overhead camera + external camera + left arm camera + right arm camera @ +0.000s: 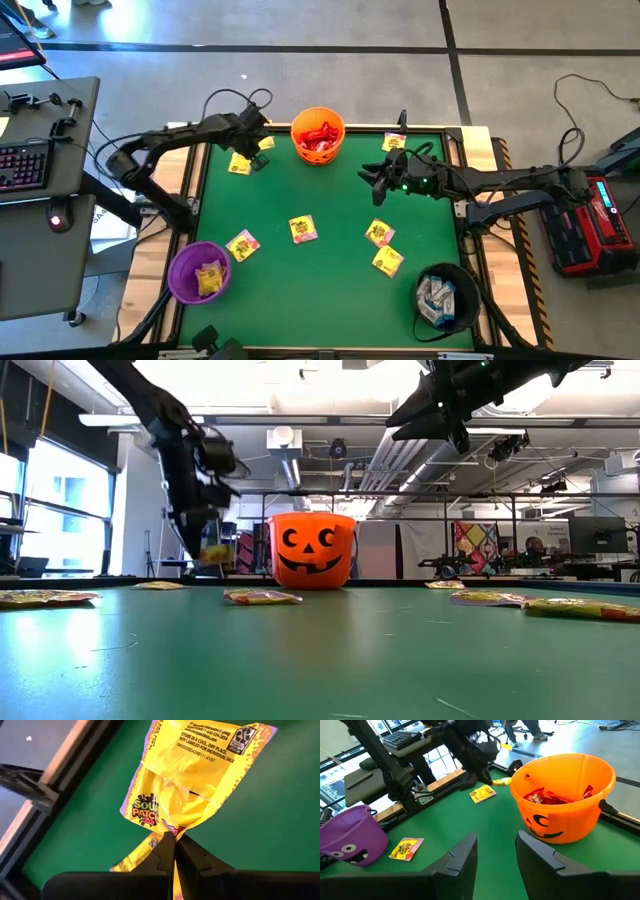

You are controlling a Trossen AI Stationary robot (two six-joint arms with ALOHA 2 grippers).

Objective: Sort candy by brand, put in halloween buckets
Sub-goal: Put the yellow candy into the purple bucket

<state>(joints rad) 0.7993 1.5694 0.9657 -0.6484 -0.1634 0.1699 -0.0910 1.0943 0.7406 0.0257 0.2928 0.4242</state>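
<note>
- Green desk [320, 660] surface, nearest the low camera, is being strewn with yellow candy packets [302, 229] awaiting sorting beside the orange bucket [318, 134].
- One yellow packet [190, 775] is being pinched by the closed left end effector [172, 851], shown by all four views.
- Partly spread and empty, the right end effector [495, 857] is being kept above the desk.

Four cameras, one green table [320, 290].
One looks down from up high, one sits low, two ride the arms; three see the orange bucket [318, 134].
</note>
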